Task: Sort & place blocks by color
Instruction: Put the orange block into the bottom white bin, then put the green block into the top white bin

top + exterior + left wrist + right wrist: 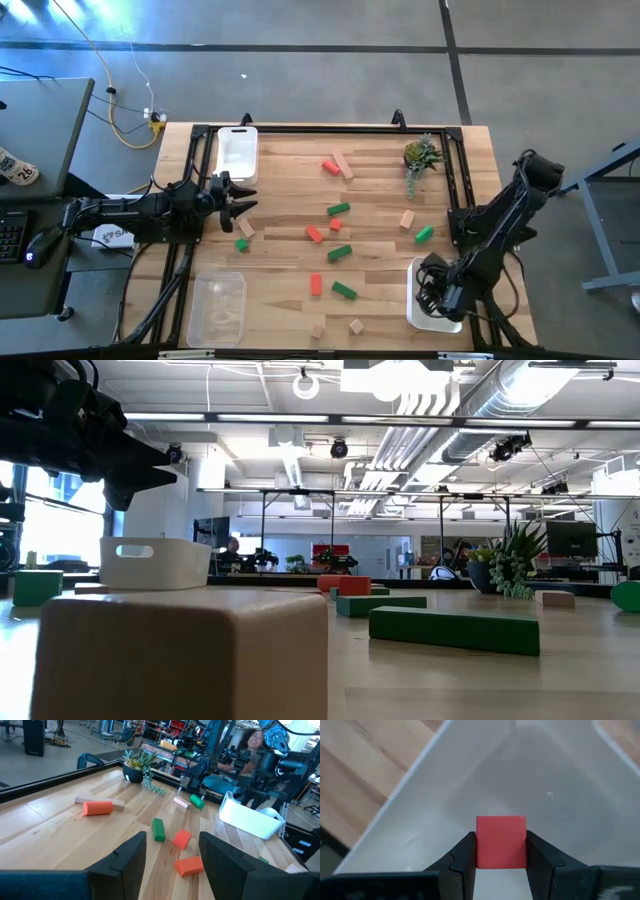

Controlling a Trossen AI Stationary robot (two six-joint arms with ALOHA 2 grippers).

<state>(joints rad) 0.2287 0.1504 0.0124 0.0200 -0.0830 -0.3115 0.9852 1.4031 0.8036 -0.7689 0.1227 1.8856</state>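
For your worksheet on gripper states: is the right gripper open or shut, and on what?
Shut. In the right wrist view, the right gripper clamps a red block between both fingers, above the white tray.

No text can be read with confidence. A white label point(112, 237) under the left arm and a sticker point(15, 168) at the far left carry dark marks, illegible.

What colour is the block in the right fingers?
Red block, best seen in the right wrist view.
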